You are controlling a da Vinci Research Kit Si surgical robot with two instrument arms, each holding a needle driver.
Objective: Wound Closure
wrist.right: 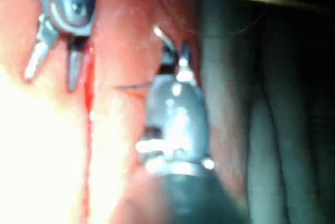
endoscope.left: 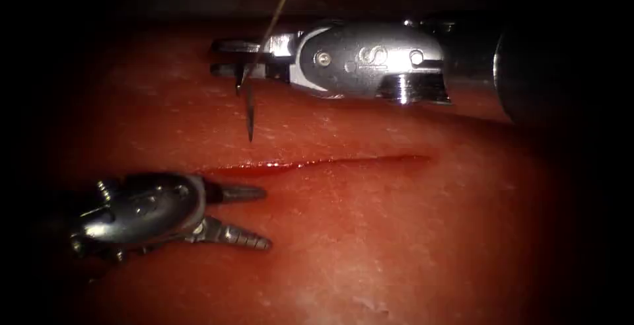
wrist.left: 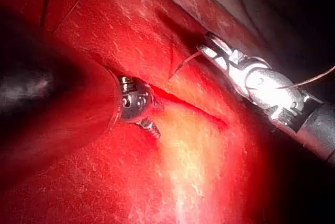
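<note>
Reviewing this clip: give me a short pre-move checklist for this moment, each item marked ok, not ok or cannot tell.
1. Needle held: ok. The right tool has its jaws shut on it near the thread end, the tip pointing down.
2. Needle out of the tissue: ok, as far as the endoscope view shows; the tip sits above the surface, on the far side of the cut.
3. Left tool free: ok. Its jaws are open and hold nothing, close to the cut's left end.
4. Thread running clear: cannot tell; it leaves the frame upward.
5. Cut visible: ok, unstitched, with red fluid along it.
</note>
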